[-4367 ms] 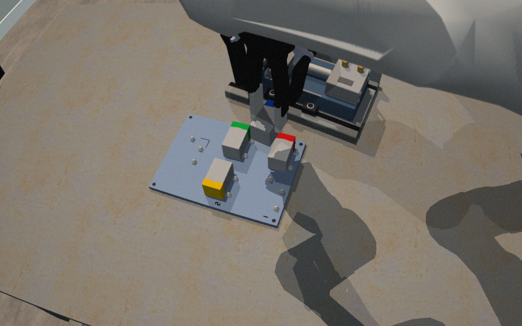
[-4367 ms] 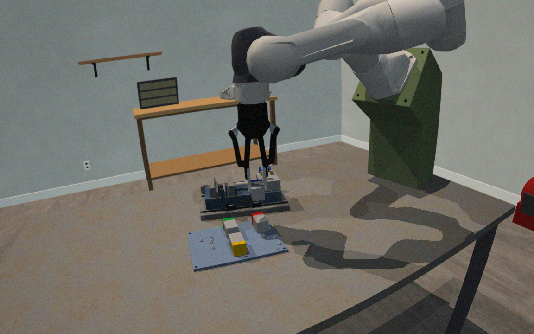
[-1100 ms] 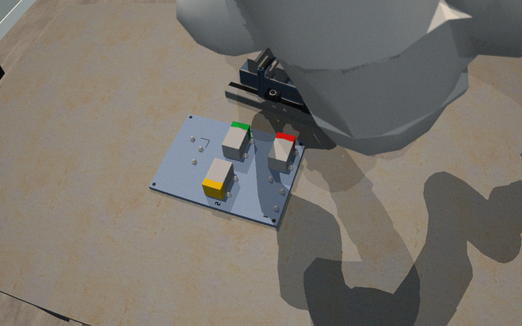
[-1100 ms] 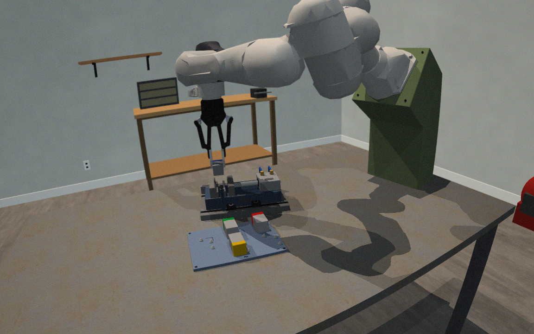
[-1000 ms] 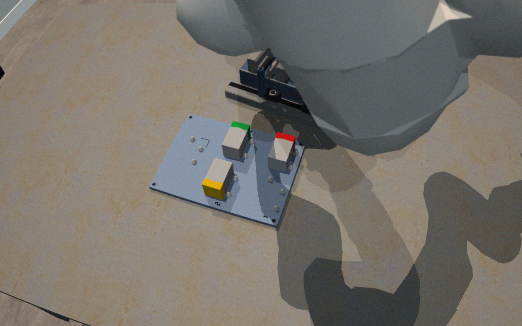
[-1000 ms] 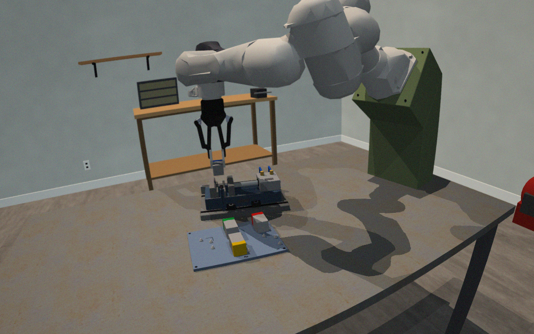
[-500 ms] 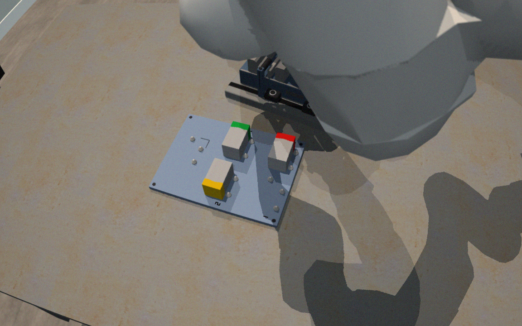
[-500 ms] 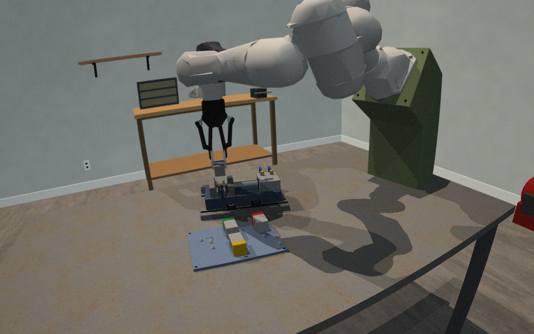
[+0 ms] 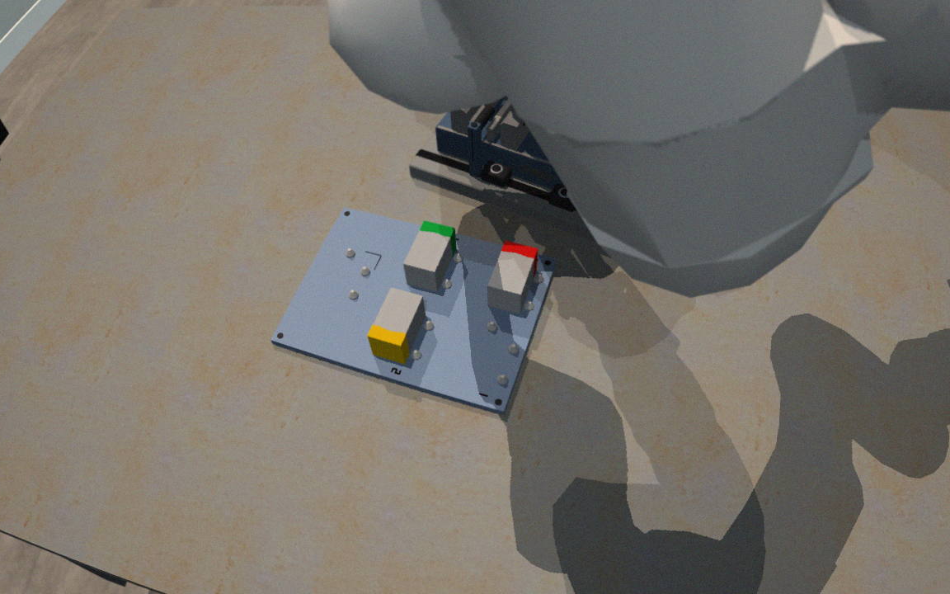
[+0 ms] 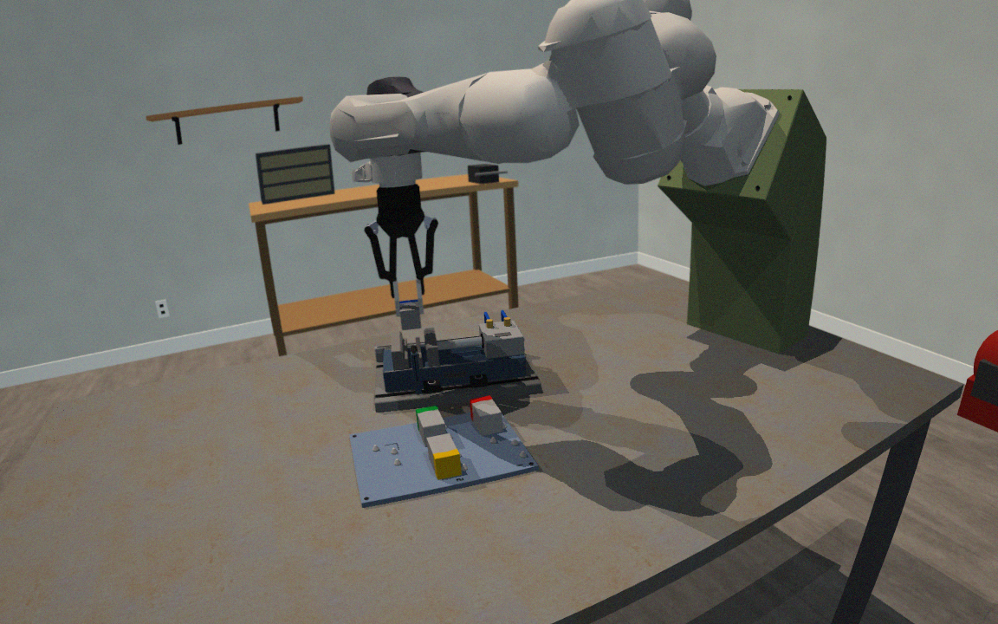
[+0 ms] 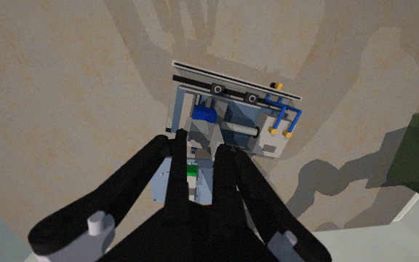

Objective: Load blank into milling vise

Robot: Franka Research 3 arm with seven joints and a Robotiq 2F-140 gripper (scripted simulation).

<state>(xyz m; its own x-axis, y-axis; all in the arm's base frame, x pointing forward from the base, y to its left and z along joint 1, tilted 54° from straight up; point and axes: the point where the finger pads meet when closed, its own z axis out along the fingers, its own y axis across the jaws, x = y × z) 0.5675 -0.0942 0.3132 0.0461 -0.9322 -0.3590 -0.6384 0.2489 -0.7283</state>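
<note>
My gripper [image 10: 408,298] is shut on the blue-ended blank [image 10: 410,314] and holds it in the air, a little above the left end of the milling vise [image 10: 452,360]. In the wrist view the blank [image 11: 203,125] sits between my black fingers, its blue end [image 11: 204,113] pointing away from me over the vise [image 11: 231,116]. The hosed jaw block [image 11: 273,136] is at the vise's right end. In the top view the arm hides my gripper and most of the vise [image 9: 496,155].
The infeed plate [image 9: 425,304] lies in front of the vise with three blanks on it: green-ended [image 9: 430,254], red-ended [image 9: 514,276] and yellow-ended [image 9: 396,323]. A green pedestal [image 10: 750,224] stands at the right, a wooden bench [image 10: 386,232] behind.
</note>
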